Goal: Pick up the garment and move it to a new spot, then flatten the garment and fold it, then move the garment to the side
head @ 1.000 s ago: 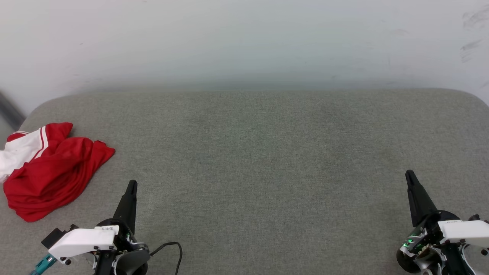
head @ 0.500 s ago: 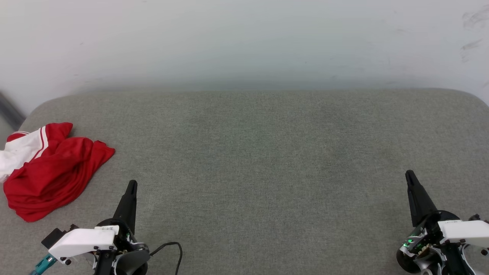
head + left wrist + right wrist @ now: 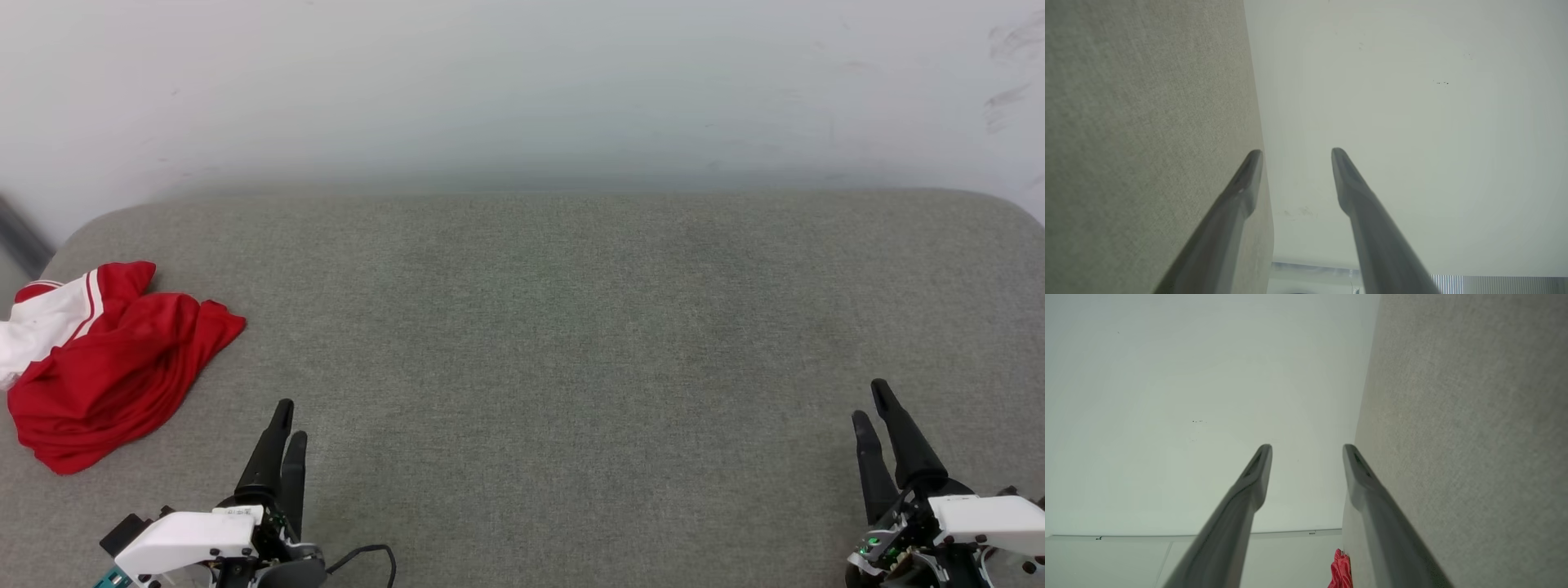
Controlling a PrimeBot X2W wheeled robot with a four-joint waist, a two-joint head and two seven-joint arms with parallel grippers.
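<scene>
Jersey [image 3: 114, 359] lies crumpled forward-left of the left claw [image 3: 291, 420], seemingly the nearer; right claw [image 3: 869, 399] sits well apart. Both stand parted, empty.

A broad padded surface [image 3: 539, 343], covered in grey-green woven fabric, takes up the lower two-thirds of the head view. Its far corners, at 10 and 2 o'clock, are rounded. Behind it, toward 12 o'clock, rises a plain off-white wall [image 3: 522, 90], lit softly and evenly (no hard shadows anywhere). Dark scuff marks [image 3: 1008, 49] smudge the wall at 2 o'clock. A dark slanted strip [image 3: 16, 237] shows at 9 o'clock, at the frame's edge, too cropped to identify. In the left wrist view a pale ribbed panel [image 3: 1494, 283] sits at 5 o'clock. In the right wrist view a thin pale seam [image 3: 1126, 537] crosses the wall toward 7 o'clock.
</scene>
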